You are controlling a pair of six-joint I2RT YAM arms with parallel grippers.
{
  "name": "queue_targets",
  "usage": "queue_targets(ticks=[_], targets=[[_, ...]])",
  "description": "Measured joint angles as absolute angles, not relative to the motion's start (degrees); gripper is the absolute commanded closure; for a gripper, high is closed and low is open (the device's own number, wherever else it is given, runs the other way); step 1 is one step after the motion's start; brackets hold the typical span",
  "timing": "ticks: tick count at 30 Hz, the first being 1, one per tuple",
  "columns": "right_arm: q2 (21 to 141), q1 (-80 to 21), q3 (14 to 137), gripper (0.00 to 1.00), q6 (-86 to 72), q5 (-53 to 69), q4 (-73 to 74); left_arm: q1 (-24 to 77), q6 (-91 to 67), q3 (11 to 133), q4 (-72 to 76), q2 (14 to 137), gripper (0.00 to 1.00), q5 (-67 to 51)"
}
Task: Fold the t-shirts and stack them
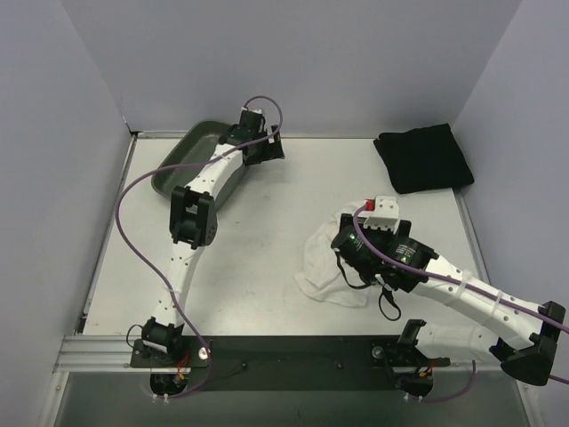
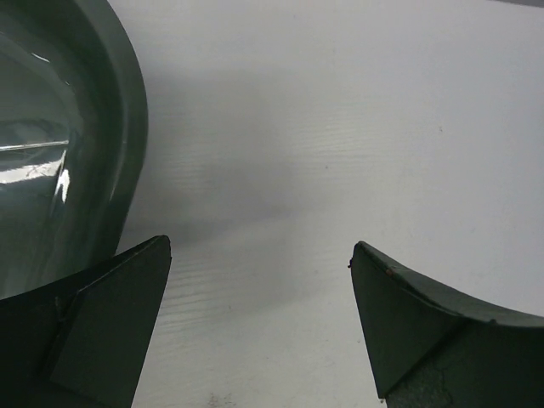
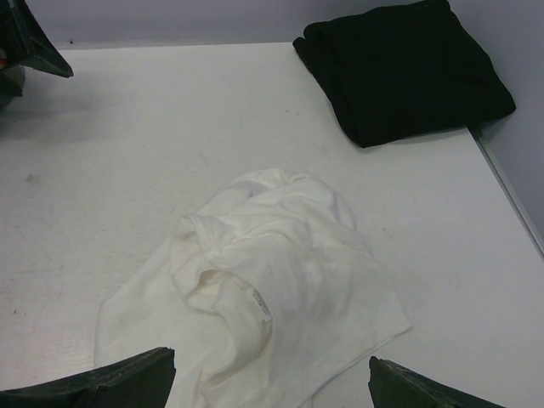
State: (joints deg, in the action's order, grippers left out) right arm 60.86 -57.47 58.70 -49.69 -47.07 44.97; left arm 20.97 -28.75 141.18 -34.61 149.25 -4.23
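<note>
Pale grey walls close in a white worktop (image 1: 267, 231) on three sides. At its far right corner lies the black t-shirt (image 1: 423, 158), folded into a thick square, and it serves as the mark for the rest. The white t-shirt (image 1: 318, 262) lies crumpled nearer the arm bases than the black t-shirt and a little to its left, well apart from it. A dark green tray (image 1: 173, 169) sits far to the left of the black t-shirt, at the other far corner.

From above, the right arm's wrist covers the right jaws and part of the white cloth. The right wrist camera shows what is hidden there. The right jaws stand wide and hold nothing, one tip at either side of the white t-shirt's near edge, with the collar and label facing up. They hang well above the cloth, without touching it. The left wrist camera shows the left jaws, also spread wide and holding nothing over bare worktop, with the tray's rim just beside one tip.
</note>
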Motion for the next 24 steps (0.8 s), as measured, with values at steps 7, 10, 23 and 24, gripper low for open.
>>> queue_targets(ticks=[7, 10, 23, 24], targets=[[60.9, -57.5, 58.7, 0.00, -49.7, -47.0, 45.0, 17.2, -27.0, 139.2, -34.9, 149.3, 0.03, -3.9], [61.0, -57.9, 58.7, 0.00, -49.7, -46.8, 45.0, 14.9, -26.0, 139.2, -35.0, 149.3, 0.03, -3.9], [63.5, -59.3, 59.5, 0.00, -49.7, -46.5, 44.7, 5.9, -21.7, 138.6, -36.2, 149.3, 0.03, -3.7], [63.5, -59.4, 59.7, 0.00, -49.7, -46.5, 44.8, 5.6, -21.7, 138.6, -36.2, 149.3, 0.03, -3.7]])
